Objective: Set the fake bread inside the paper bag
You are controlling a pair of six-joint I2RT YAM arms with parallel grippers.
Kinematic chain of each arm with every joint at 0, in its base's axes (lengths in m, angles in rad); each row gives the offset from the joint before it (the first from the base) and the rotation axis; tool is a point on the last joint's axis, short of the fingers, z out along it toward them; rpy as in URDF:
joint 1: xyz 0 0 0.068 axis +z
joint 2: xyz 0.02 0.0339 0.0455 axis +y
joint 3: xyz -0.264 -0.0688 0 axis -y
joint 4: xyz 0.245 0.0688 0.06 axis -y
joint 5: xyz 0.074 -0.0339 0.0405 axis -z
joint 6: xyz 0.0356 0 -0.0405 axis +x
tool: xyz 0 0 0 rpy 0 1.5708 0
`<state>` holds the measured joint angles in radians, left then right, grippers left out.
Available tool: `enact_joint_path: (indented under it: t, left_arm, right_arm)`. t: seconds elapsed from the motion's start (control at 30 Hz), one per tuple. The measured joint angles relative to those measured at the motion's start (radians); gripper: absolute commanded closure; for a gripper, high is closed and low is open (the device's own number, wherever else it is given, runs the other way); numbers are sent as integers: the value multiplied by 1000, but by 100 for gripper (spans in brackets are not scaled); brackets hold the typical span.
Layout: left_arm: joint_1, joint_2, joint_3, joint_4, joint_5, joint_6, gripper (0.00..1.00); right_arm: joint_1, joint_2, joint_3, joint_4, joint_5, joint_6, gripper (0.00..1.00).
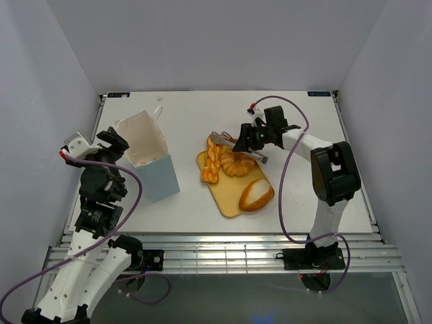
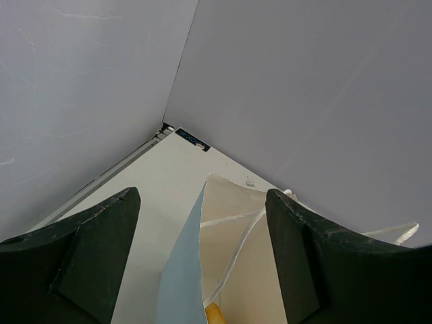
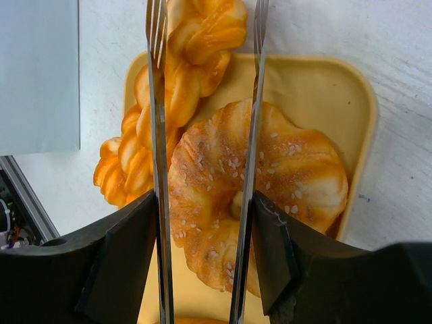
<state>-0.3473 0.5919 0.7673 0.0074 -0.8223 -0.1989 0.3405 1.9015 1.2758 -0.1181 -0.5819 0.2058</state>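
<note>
The pale-blue and white paper bag (image 1: 150, 158) stands open at the left. My left gripper (image 1: 116, 143) is open, its jaws either side of the bag's left wall (image 2: 182, 283); an orange bread piece (image 2: 214, 314) lies inside. My right gripper (image 1: 251, 137) is part open around metal tongs (image 1: 226, 140). In the right wrist view the tongs (image 3: 156, 135) straddle the left part of the seeded ring doughnut (image 3: 283, 182), next to the braided twist (image 3: 189, 67). An oval roll (image 1: 256, 194) lies at the tray's near end.
The pastries lie on a flat yellow tray (image 1: 226, 202) in the table's middle. The bag's thin cord handles stand up above the bag's mouth. Grey walls enclose the table on three sides.
</note>
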Motion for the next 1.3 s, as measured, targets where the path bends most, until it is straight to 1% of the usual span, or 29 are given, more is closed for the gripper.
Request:
enact_joint_path:
  t: [0.2,0.4,0.5,0.63,0.8,0.83,0.9,1.1,1.13,1.3]
  left_arm:
    - [0,0,0,0,0,0,15]
    - [0,-6,0,0,0,0,15]
    - [0,-11,0,0,0,0,15]
    - [0,-11,0,0,0,0,15]
    - [0,-11,0,0,0,0,15]
    - [0,-11,0,0,0,0,15]
    - [0,-11,0,0,0,0,15]
    - [0,-11,0,0,-5,4,14]
    - [0,-11,0,0,-6,5,14]
    - [-2,-13,0,0,-17,7,11]
  right_arm:
    - [0,13,6,-10,10,-3,39]
    - [0,20,22,-17,-5,-4,43]
    - [0,20,32,-21,-20,-4,47]
    - [0,20,39,-24,-31,-5,56]
    - [0,20,48,-44,-38,-5,61]
    - [0,20,52,-51,-39,-4,65]
    - [0,20,63,-63,-43,-5,69]
    - [0,11,83,-96,-45,-5,74]
    - [0,3,84,-109,-43,-5,76]
    - [0,-74,87,-172,-29,-8,79]
